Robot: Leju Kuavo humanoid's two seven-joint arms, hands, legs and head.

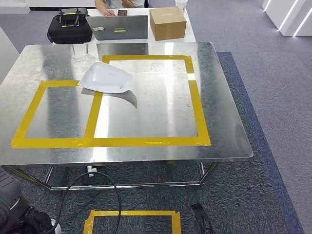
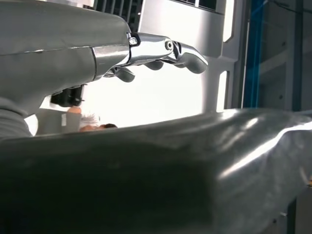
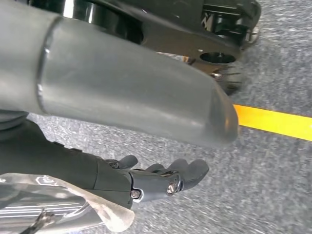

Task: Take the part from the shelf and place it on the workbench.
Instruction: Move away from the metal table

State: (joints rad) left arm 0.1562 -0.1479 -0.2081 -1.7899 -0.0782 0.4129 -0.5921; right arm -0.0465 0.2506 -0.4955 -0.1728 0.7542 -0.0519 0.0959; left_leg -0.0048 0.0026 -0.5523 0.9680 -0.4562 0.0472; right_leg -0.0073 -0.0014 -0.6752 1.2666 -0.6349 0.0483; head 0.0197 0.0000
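The white curved part point(image 1: 107, 78) lies on the steel workbench point(image 1: 221, 122), across the yellow tape point(image 1: 92, 114) that divides the two marked rectangles, towards the back. Neither hand touches it. My left hand point(image 2: 110, 53) holds nothing; its fingers point(image 2: 184, 53) stretch out against a bright white background. The left arm's grey ribbed cover point(image 1: 8, 197) sits low at the bench's near left corner. Over the grey carpet hangs my right hand point(image 3: 147, 146), its dark fingers point(image 3: 173, 178) held straight and apart with nothing in them.
Behind the bench a white table carries a black bag point(image 1: 69, 27), a laptop point(image 1: 117, 27) and a cardboard box point(image 1: 167, 22); a person's hand point(image 1: 107, 10) rests there. A black cable point(image 1: 92, 190) and a yellow tape square point(image 1: 132, 219) lie on the carpet below.
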